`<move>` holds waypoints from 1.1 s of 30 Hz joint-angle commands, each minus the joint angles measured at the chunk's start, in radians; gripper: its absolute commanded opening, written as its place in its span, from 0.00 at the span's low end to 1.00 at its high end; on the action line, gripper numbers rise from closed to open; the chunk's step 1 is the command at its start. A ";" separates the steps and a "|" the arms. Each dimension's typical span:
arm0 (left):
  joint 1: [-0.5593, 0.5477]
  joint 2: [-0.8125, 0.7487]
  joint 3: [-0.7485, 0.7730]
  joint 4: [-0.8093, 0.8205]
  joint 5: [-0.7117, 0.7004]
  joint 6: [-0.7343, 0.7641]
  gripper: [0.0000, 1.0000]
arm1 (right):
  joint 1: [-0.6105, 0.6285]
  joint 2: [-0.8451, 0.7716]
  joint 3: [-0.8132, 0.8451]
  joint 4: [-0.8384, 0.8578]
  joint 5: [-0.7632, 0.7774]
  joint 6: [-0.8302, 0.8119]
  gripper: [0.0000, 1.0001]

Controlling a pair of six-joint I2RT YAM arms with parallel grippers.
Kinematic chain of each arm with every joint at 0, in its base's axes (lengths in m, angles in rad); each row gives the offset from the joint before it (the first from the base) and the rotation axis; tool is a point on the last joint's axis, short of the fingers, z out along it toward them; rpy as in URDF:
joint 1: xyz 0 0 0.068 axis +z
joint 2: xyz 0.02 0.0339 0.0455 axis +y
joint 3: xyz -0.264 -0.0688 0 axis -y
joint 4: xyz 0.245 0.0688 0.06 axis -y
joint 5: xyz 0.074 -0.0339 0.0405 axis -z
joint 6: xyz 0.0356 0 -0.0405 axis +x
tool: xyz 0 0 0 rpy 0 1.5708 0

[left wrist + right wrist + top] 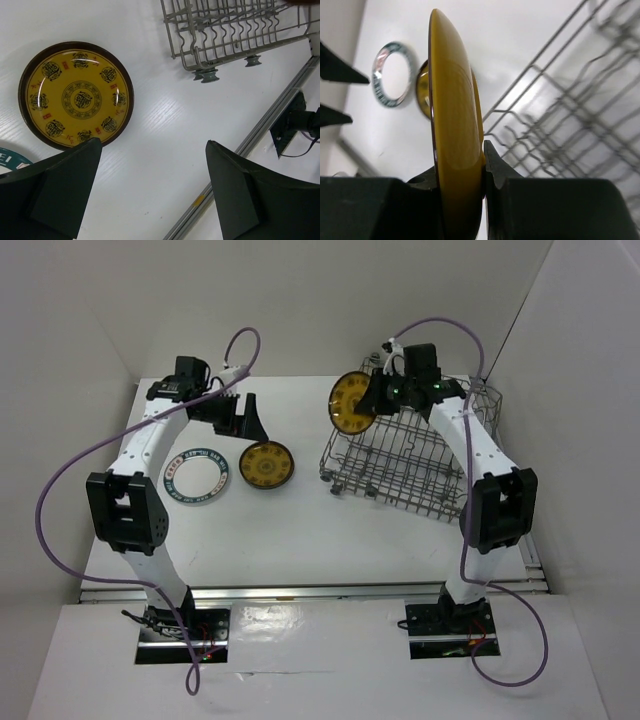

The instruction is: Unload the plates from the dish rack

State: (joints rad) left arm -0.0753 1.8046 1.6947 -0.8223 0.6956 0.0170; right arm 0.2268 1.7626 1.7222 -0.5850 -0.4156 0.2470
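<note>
The right gripper (460,165) is clamped on the rim of an amber-yellow round plate with dark medallions (351,401). It holds the plate on edge in the air, just over the left end of the large grey wire dish rack (410,455) — the step in hand is carrying it out to the white table (300,530). Two plates lie flat there: a second amber-yellow patterned plate (76,95) and, just beside it, a white plate with a dark teal rim (196,475). The left gripper (153,145) hangs near the flat yellow one, jaws wide apart, holding nothing.

Next, I judge, the right arm must swing left clear of the tines, tip its plate flat and set it on bare table beside the others — not on them.

The teal rim bears white lettering, too small and cut off to read. The yellow plates' marks look like ornamental characters, unreadable.
</note>
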 commanded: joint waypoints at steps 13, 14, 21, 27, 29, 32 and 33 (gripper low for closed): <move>0.100 0.004 -0.061 0.046 0.136 -0.057 1.00 | 0.169 0.222 -0.073 0.491 -0.535 0.212 0.00; 0.100 0.004 -0.061 0.057 0.149 -0.057 1.00 | 0.178 0.238 -0.063 0.491 -0.548 0.224 0.00; 0.100 0.015 -0.079 0.057 0.171 -0.067 0.96 | 0.243 0.314 -0.030 0.573 -0.585 0.270 0.00; 0.091 0.055 -0.104 0.069 0.145 -0.068 0.88 | 0.272 0.344 -0.009 0.617 -0.618 0.284 0.00; 0.091 0.055 -0.104 0.069 0.134 -0.068 0.87 | 0.272 0.344 0.000 0.617 -0.618 0.284 0.00; 0.091 0.064 -0.104 0.069 0.165 -0.068 0.73 | 0.272 0.344 -0.022 0.669 -0.640 0.320 0.00; 0.091 0.064 -0.113 0.069 0.177 -0.068 0.69 | 0.272 0.354 -0.023 0.680 -0.640 0.330 0.00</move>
State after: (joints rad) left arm 0.0204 1.8641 1.5936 -0.7746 0.8333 -0.0551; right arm 0.4915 2.1170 1.6661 -0.0208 -1.0050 0.5407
